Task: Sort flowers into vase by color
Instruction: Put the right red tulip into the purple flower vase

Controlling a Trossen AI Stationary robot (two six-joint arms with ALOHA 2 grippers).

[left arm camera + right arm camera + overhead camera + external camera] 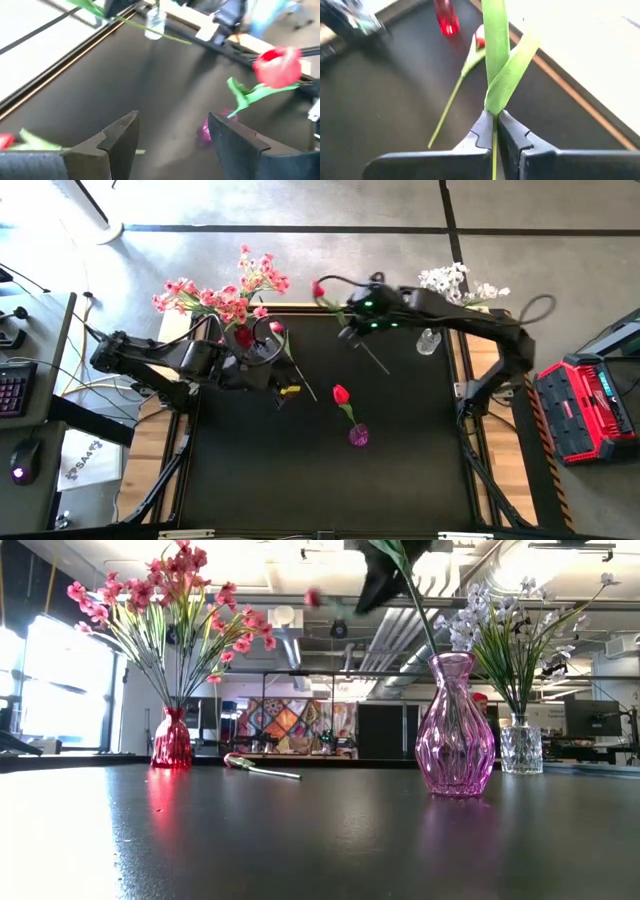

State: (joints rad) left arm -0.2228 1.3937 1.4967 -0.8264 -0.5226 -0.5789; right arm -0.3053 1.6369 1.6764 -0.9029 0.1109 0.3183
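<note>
My right gripper (350, 332) is shut on a red tulip (318, 288) above the table's far middle, and it also shows in its own wrist view (495, 125). My left gripper (285, 385) is open and empty over the table's left middle, its fingers apart in the left wrist view (172, 135). A second red tulip (341, 393) stands in a pink vase (358, 435). A third tulip (290, 360) lies flat on the table, also in the low view (255, 768). Pink blossoms (225, 295) stand in a red vase (243, 337). White blossoms (455, 282) stand in a clear vase (428, 340). My right gripper pinches the tulip's green stem (493, 116) between its two fingers, about midway along it, where a leaf (512, 75) branches off. The fingers lie across the stem. The tulip is lifted clear of the table and tilted, its head (318, 288) toward the far edge and its bare stem end (385, 368) toward the near side.
The three vases stand apart in the low view: the red vase (172, 740) at left, the pink vase (455, 730) nearer at right, the clear vase (520, 748) behind it. The black table top (300, 480) is bare in its near half. A red toolbox (585, 405) stands off the table's right side.
</note>
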